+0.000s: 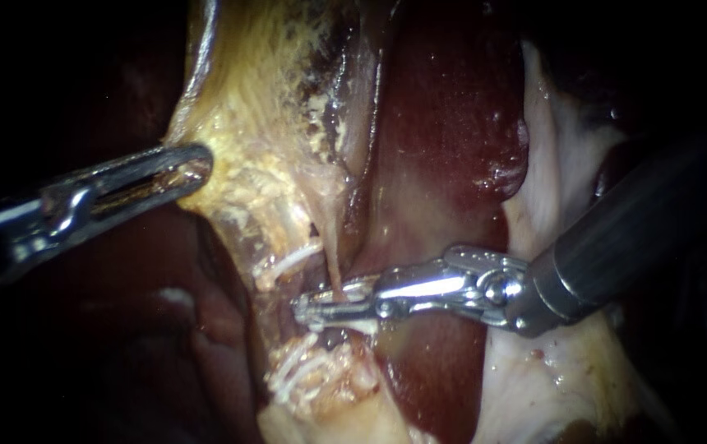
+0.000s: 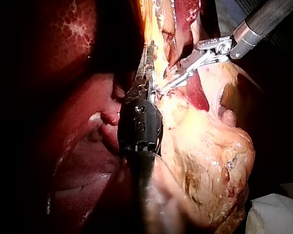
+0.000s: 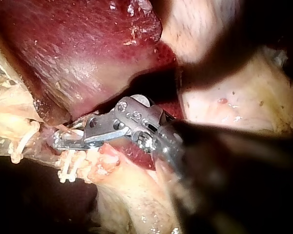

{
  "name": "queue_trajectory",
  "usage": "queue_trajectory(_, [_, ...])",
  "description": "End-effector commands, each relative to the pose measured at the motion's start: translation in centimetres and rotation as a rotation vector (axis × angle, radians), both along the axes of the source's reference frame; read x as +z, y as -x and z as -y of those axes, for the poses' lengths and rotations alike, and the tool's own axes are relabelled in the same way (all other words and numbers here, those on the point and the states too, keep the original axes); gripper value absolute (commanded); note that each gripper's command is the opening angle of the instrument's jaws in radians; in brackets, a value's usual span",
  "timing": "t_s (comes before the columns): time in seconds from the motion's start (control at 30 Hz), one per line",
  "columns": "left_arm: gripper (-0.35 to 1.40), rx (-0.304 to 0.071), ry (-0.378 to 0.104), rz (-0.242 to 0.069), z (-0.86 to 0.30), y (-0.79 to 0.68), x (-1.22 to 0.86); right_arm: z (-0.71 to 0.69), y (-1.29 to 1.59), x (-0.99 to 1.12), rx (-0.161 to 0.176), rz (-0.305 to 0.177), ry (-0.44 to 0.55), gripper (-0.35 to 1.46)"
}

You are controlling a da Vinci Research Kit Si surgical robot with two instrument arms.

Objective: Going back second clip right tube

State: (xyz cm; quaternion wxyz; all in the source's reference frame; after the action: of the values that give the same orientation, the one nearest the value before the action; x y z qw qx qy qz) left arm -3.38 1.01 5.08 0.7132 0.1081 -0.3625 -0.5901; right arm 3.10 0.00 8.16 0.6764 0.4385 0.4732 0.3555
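Note:
My right instrument (image 1: 314,309) comes in from the right and lies level across the liver (image 1: 452,140). Its slim jaws are open by a narrow gap at a thin pale tube (image 1: 331,261), the right one of two strands. A white clip (image 1: 292,261) sits on the strand to its left, and more white clips (image 1: 298,376) lie just below the jaws. In the right wrist view the jaws (image 3: 63,141) end between white clips (image 3: 71,166). My left instrument (image 1: 191,167) is shut on the yellowish gallbladder tissue (image 1: 247,107) and holds its edge to the left.
Dark red liver fills the middle and lower left. Pale fatty tissue (image 1: 551,370) lies under my right instrument's shaft (image 1: 633,230). In the left wrist view a white gauze corner (image 2: 276,217) shows beyond the fatty mass (image 2: 210,156).

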Motion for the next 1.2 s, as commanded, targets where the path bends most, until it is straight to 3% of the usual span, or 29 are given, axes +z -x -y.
queue_trajectory(0.03, [-0.35, -0.001, -0.001, -0.001, 0.0, 0.0, -0.01, 0.0, 0.0, -0.01, 0.0, 0.0, 0.0, -0.35])
queue_trajectory(0.13, [-0.35, -0.002, -0.001, -0.002, 0.01, 0.01, -0.03, 0.01, 0.0, -0.02, 0.0, 0.0, 0.0, -0.35])
queue_trajectory(0.2, [-0.35, -0.003, -0.001, -0.003, 0.02, 0.01, -0.05, 0.0, -0.02, -0.02, -0.001, 0.003, 0.0, 0.0])
queue_trajectory(0.27, [-0.35, -0.003, -0.001, -0.003, 0.02, 0.01, -0.06, -0.01, -0.06, -0.01, -0.013, -0.032, 0.093, 0.42])
queue_trajectory(0.37, [-0.35, -0.003, -0.001, -0.003, 0.02, 0.01, -0.07, -0.03, -0.12, 0.01, 0.016, -0.05, 0.174, 0.59])
queue_trajectory(0.4, [-0.35, -0.004, -0.001, -0.004, 0.02, 0.01, -0.07, -0.03, -0.13, 0.01, 0.029, -0.05, 0.201, 0.6])
queue_trajectory(0.53, [-0.35, -0.004, -0.001, -0.004, 0.03, 0.01, -0.08, -0.06, -0.09, 0.04, 0.024, -0.065, 0.252, 0.6])
queue_trajectory(0.8, [-0.35, -0.006, -0.001, -0.005, 0.05, 0.03, -0.11, -0.16, 0.08, 0.19, 0.035, -0.056, 0.261, 0.6])
queue_trajectory(1.0, [-0.35, -0.006, -0.001, -0.006, 0.05, 0.03, -0.12, -0.11, 0.04, 0.13, 0.033, -0.058, 0.261, 0.6])
queue_trajectory(1.07, [-0.35, -0.007, -0.001, -0.006, 0.05, 0.03, -0.12, -0.07, 0.01, 0.08, 0.02, -0.068, 0.257, 0.6])
queue_trajectory(1.2, [-0.35, -0.007, -0.001, -0.006, 0.05, 0.03, -0.12, 0.13, -0.1, -0.07, -0.045, -0.13, 0.24, 0.6])
